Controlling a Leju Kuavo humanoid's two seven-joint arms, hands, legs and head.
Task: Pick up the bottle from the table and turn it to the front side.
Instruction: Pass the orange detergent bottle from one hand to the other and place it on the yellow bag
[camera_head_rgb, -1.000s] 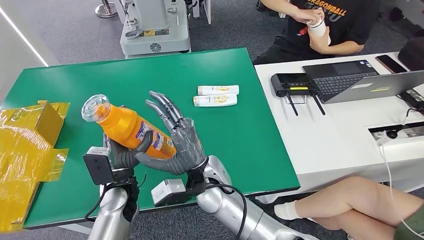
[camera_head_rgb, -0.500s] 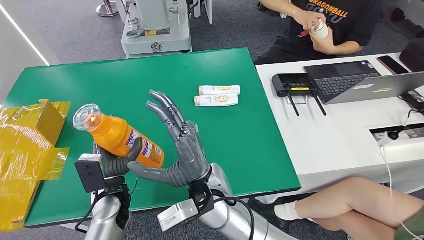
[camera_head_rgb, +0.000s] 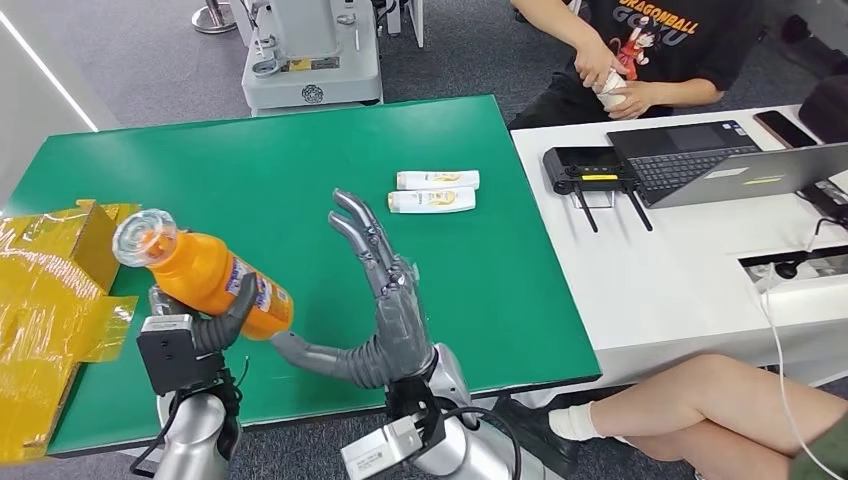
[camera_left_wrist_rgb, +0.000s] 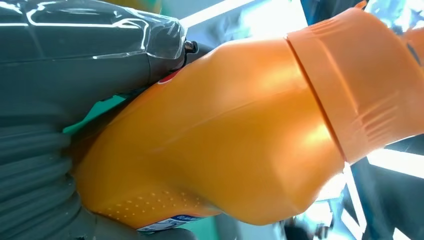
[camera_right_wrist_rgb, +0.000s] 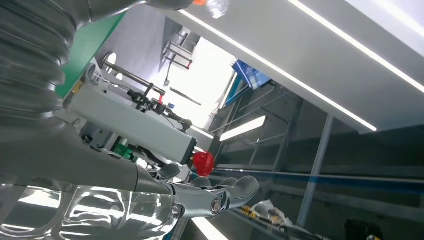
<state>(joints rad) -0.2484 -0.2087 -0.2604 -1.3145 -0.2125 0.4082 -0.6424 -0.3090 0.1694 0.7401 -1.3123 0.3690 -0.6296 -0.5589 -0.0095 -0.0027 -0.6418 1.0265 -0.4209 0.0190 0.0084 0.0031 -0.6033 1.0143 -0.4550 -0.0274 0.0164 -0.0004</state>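
Head view: orange bottle (camera_head_rgb: 205, 275) tilted, clear-capped.

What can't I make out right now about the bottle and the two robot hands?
- Bottle label: too small and partly wrapped by the left robot hand in the head view; cut off in the left wrist view.
- Bottle base: its underside faces away in the head view.
- Right robot hand: open, apart from the bottle; its palm faces away in the head view.

Green table (camera_head_rgb: 300, 160) bears two white tubes (camera_head_rgb: 434, 191) and, seemingly, yellow wrapping (camera_head_rgb: 50, 300).
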